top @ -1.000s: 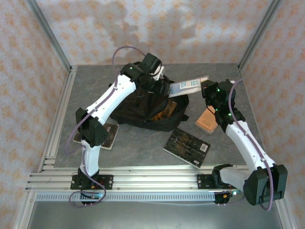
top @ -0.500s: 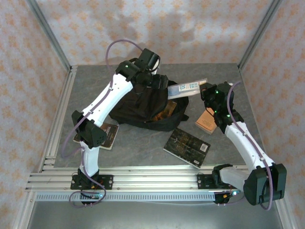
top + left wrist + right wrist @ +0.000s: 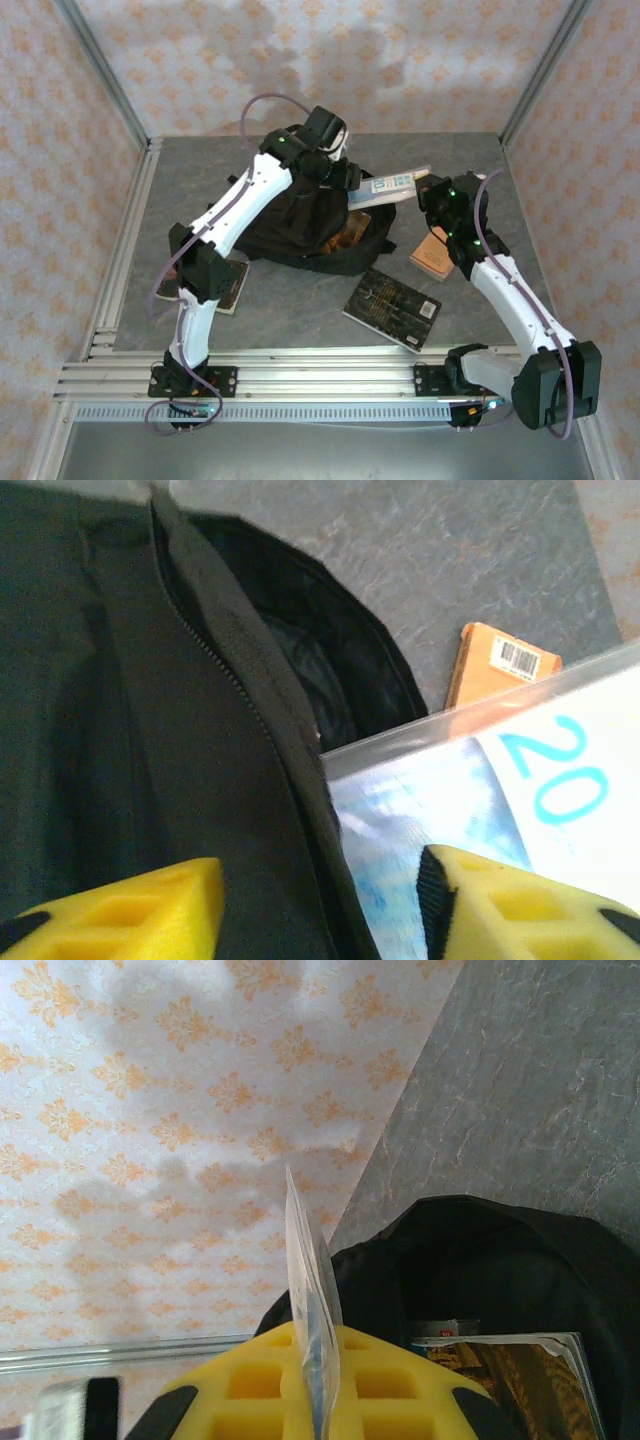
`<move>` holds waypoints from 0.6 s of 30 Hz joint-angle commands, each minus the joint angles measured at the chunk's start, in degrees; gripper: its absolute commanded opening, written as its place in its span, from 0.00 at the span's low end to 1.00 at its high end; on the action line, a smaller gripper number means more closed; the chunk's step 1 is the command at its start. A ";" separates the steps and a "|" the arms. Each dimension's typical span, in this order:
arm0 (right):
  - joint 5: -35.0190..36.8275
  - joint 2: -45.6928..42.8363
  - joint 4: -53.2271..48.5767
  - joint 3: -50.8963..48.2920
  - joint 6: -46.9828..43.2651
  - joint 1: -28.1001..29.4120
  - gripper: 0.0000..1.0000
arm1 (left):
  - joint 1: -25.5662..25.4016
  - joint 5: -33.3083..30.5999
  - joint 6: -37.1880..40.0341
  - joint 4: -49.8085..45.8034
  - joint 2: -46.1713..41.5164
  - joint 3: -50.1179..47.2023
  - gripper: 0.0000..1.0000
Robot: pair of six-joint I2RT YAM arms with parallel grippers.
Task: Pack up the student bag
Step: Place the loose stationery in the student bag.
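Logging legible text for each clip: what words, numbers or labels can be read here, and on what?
"20" in cyan: on the white-and-blue book.
Barcode on the orange book: digits too small to read.
Cover print on the dark book lying on the table: too small to read.

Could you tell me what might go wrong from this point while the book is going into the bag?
1. The right hand pinches the blue-and-white book by one thin edge only; if pushed, it could pivot or slip.
2. That book meets the student bag at its zipper rim, and the left hand straddles the rim with fingers apart, so the book may snag there.
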 commanded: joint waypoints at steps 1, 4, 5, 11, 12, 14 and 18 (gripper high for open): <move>-0.84 -0.55 2.03 0.95 0.54 0.36 0.00 | -0.63 0.99 -1.06 0.74 1.37 1.60 0.42; -0.50 -1.07 1.94 0.42 0.45 0.38 0.00 | -0.58 -0.20 0.18 0.86 0.83 0.50 0.13; -0.36 -1.32 1.99 0.13 0.38 0.41 0.00 | -0.56 0.06 0.77 1.36 0.21 -0.13 0.05; 2.48 -3.14 1.63 -2.98 -1.67 0.62 0.00 | 0.88 -1.61 3.42 4.88 -8.11 -5.53 0.00; 3.02 -3.32 1.74 -3.57 -2.19 0.62 0.00 | 1.46 -1.76 3.58 4.73 -9.56 -5.80 0.00; 3.60 -3.33 1.94 -4.37 -2.73 0.71 0.00 | 2.51 -2.12 3.94 4.10 -12.29 -6.00 0.00; 3.92 -2.25 2.99 -5.77 -3.07 1.08 0.00 | 3.88 -3.01 5.14 2.37 -15.98 -5.91 0.00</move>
